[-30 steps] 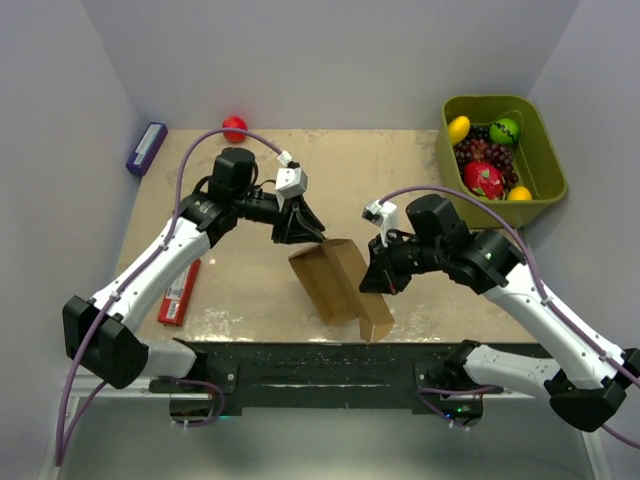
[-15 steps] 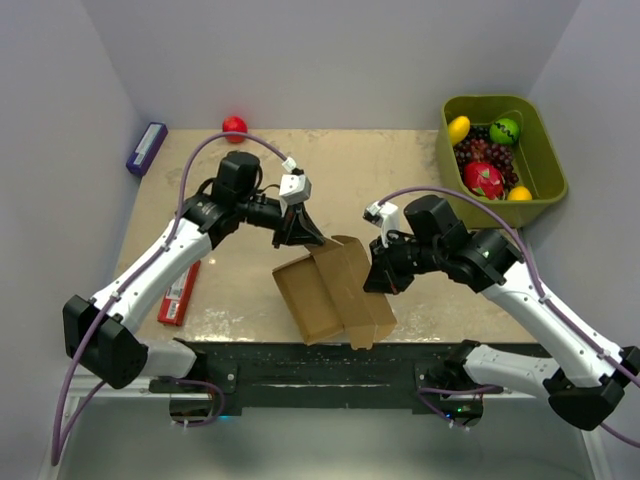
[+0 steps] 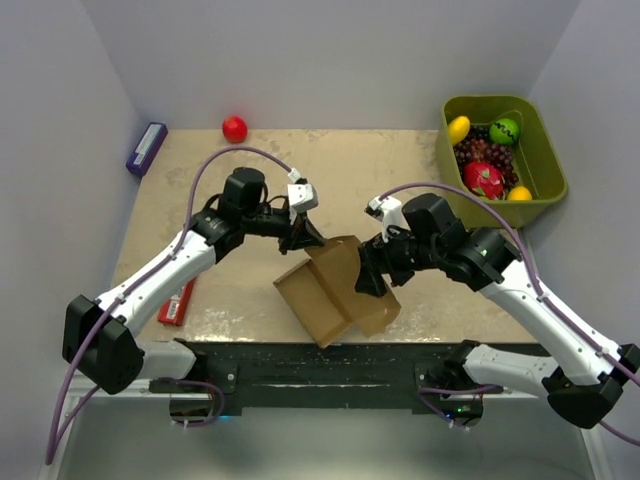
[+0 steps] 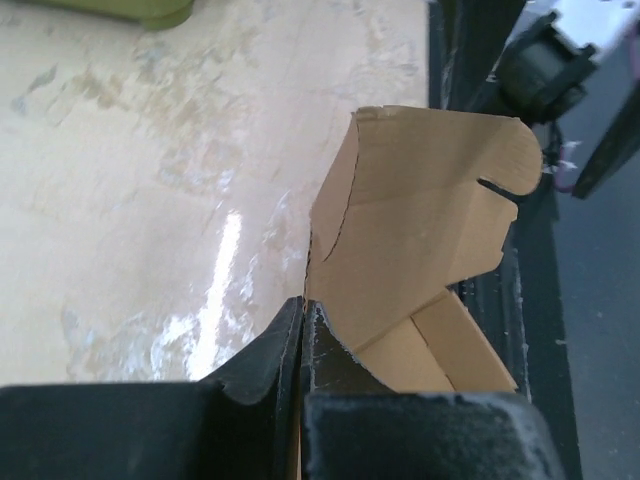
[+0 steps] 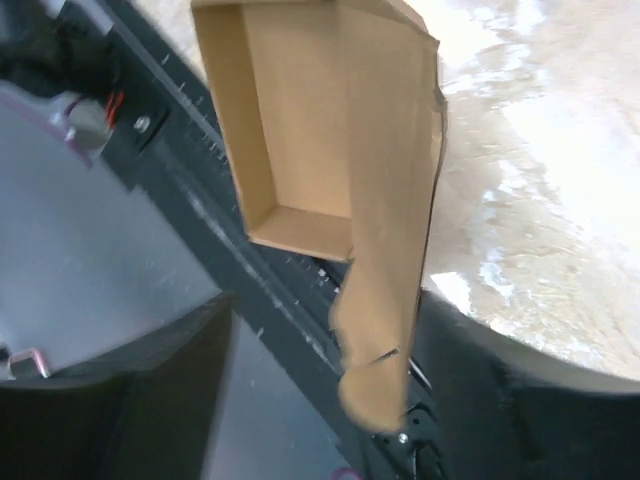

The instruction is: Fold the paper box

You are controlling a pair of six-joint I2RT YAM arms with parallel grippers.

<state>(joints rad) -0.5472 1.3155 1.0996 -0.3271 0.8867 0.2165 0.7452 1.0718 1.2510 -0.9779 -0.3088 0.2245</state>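
My left wrist view shows the left gripper pinching the paper box edge; the right gripper, clamped a second ago, now gapes.

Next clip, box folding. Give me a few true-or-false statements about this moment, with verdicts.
1. The left gripper is shut on an edge of the cardboard box. True.
2. The right gripper is clamped tight on the box. False: its fingers stand apart, with a flap of the box between them.
3. The red ball lies in the green bin. False: it lies at the far edge of the table, well left of the bin.
4. The box is open, its inside in view. True.
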